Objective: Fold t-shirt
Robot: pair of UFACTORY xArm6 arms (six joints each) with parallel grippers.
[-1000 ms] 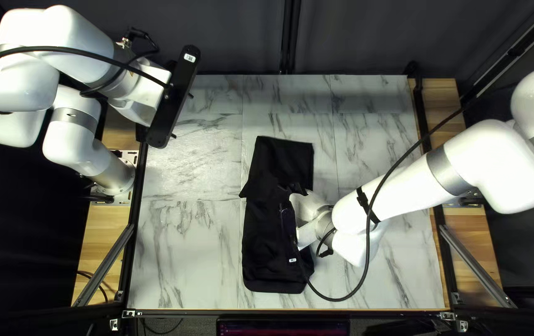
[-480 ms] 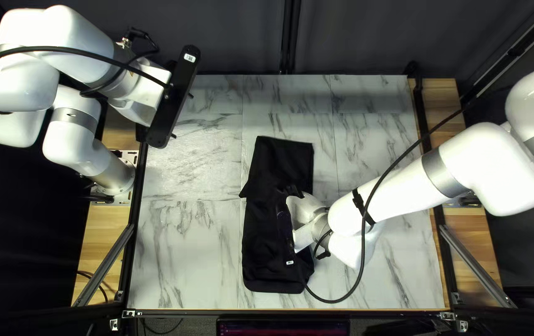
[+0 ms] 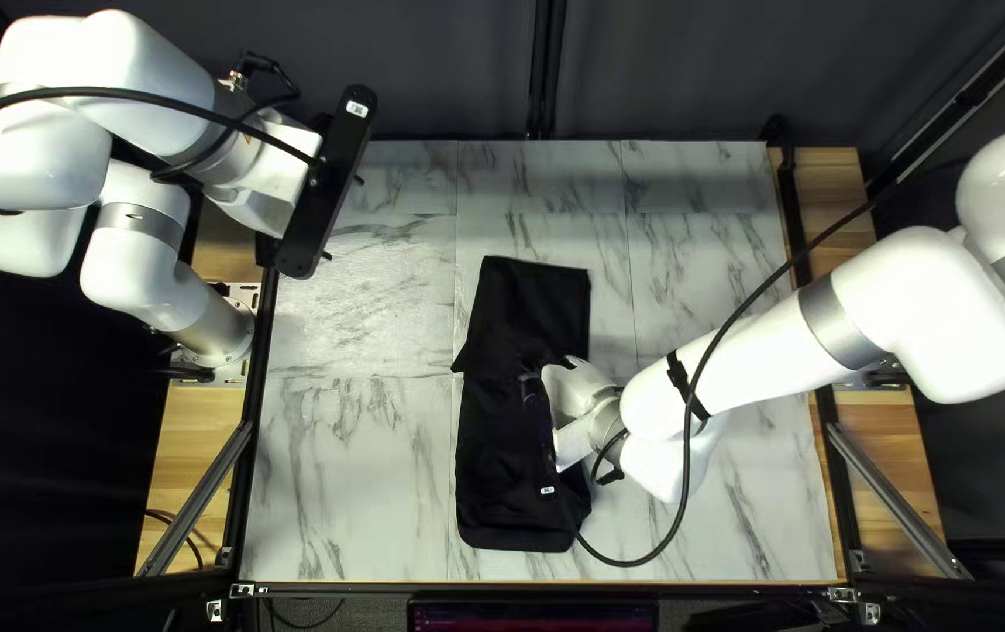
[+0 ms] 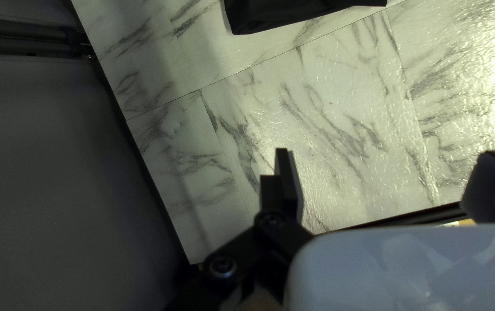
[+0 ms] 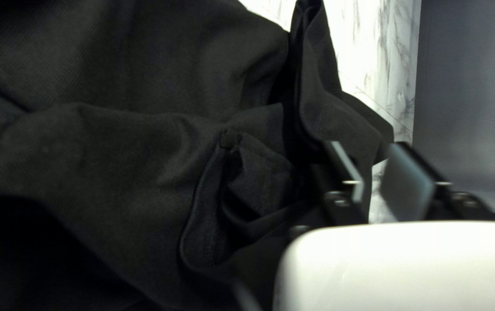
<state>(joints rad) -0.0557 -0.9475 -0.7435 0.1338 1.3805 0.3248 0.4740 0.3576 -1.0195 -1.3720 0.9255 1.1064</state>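
Black T-shirt (image 3: pixel 493 468) under and beside open right gripper (image 3: pixel 539 427), well apart from open left gripper (image 3: pixel 345 218), one end near the table's (image 3: pixel 350 480) near edge, marbled surface both sides.

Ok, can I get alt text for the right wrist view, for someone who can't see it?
The right claw is open at the edge of a rumpled black shirt, gripping nothing. The shirt fills much of the view, with a strip of marbled table beyond it.
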